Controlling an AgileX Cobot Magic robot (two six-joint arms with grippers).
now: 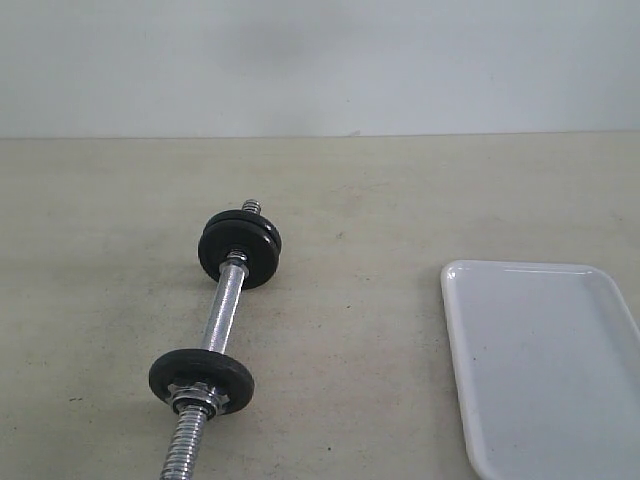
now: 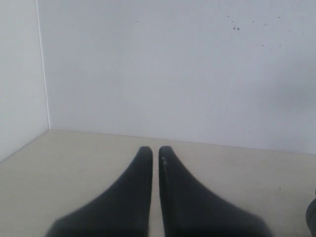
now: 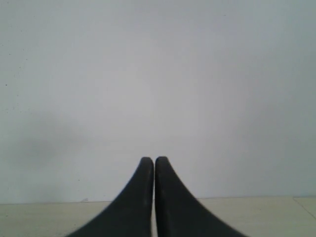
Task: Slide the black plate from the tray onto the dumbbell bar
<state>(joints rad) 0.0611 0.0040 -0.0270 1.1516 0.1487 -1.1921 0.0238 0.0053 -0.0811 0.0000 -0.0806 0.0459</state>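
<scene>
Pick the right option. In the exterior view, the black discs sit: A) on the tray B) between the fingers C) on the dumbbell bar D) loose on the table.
C: the black discs are threaded on the dumbbell bar; the visible part of the tray holds none.

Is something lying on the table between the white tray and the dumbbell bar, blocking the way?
Nothing visible lies between the tray and the bar. However, a silver nut sits outside the disc on the bar's near end and would probably block that end.
</scene>
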